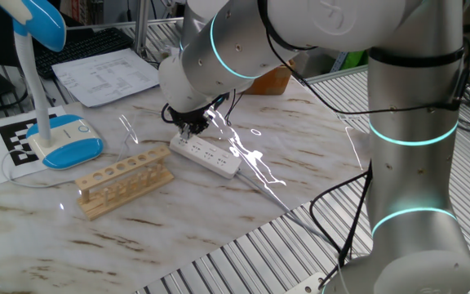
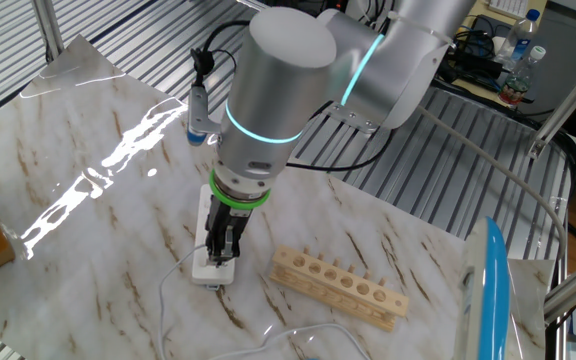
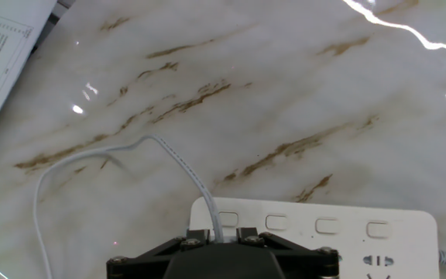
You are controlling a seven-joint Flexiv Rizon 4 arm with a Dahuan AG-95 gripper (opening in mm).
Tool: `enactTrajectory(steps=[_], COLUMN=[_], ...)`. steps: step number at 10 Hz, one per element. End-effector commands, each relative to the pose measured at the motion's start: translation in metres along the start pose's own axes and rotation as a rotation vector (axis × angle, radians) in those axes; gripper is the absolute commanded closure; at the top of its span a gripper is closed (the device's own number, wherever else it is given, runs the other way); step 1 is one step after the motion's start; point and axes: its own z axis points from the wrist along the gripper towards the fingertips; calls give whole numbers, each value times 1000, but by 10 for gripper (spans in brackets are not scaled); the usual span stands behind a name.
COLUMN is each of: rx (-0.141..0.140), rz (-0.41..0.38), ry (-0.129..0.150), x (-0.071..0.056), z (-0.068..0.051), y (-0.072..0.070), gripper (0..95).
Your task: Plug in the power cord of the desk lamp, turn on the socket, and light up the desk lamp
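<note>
One fixed view
- Gripper (image 1: 191, 127): pointed down at the far end of the socket (image 1: 206, 153); fingers close together, apparently on a plug, contact not clear.
- Socket: long white strip flat on the marble table (image 1: 300, 131), set diagonally, its thicker cable trailing towards the table edge.
- Desk lamp (image 1: 59, 135): at left, oval blue-rimmed base on the table, blue head at top of frame.
- Wooden rack (image 1: 125, 181): between lamp and socket, apart from both.
- Papers (image 1: 104, 75): behind the lamp.

The other fixed view
- Gripper (image 2: 222, 255): upright over the end of the socket (image 2: 206, 215); jaws narrow, hold not discernible.
- Power cord (image 2: 173, 280): thin white wire running from that socket end across the table.
- Wooden rack (image 2: 338, 288): just right of the socket.
- Desk lamp (image 2: 495, 290): blue head at right edge.

Hand view
- Gripper (image 3: 221, 242): fingertips hidden below the frame.
- Power cord (image 3: 180, 163): curving down between the fingers at the socket's edge.
- Socket (image 3: 339, 229): row of switch buttons visible.
</note>
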Motion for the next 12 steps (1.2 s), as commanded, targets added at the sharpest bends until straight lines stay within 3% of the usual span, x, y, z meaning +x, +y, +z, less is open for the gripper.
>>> enactTrajectory(steps=[1,5,7,9,12], rx=[-7,-17,-26,6,1], rz=[9,32,50,73,111], ry=[-2,19,17,39,53], x=[3,8,11,15,20], z=[7,11,19,11,9], y=[1,0,1,2,5], gripper=[950,950,950,570,0])
